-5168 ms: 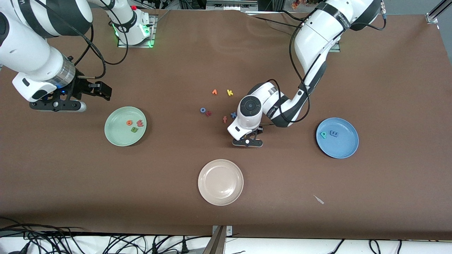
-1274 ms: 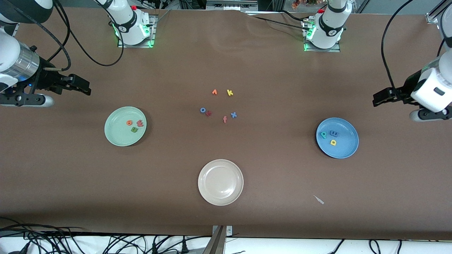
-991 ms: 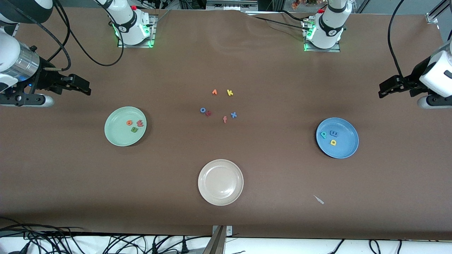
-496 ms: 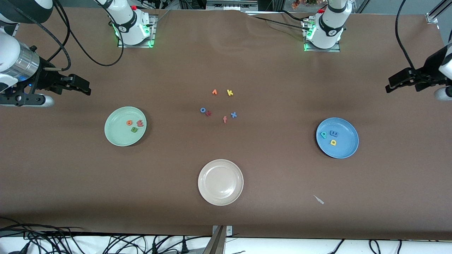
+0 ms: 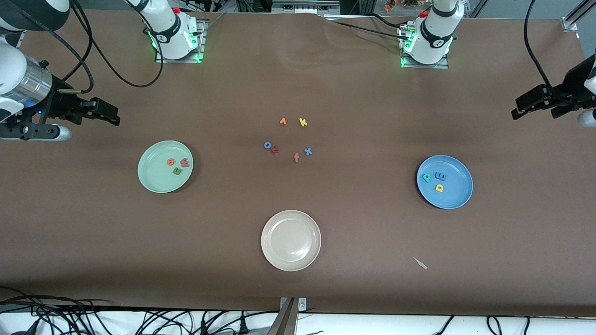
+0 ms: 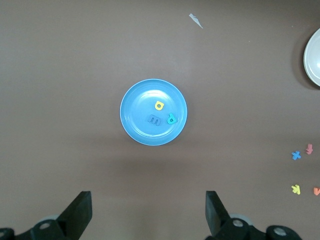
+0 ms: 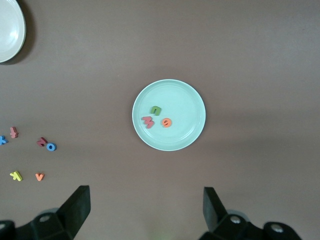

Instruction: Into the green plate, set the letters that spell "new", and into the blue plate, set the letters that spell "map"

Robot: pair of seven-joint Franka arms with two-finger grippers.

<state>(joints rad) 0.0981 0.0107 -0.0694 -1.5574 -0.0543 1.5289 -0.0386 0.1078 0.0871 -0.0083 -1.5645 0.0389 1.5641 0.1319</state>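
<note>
As all six letters sit in plates, sorting looks done.
Green plate (image 5: 165,166) mid-left, blue plate (image 5: 444,182) mid-right; left gripper (image 5: 535,102) and right gripper (image 5: 100,111) wide, empty.

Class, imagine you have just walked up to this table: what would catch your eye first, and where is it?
Three plates stand out on the brown table: the green plate toward the right arm's end with three small letters in it, the blue plate toward the left arm's end with three more, and a bare beige-white plate nearest the front camera. A loose cluster of colourful letters lies mid-table, while the open right gripper and left gripper hang at the ends.
</note>
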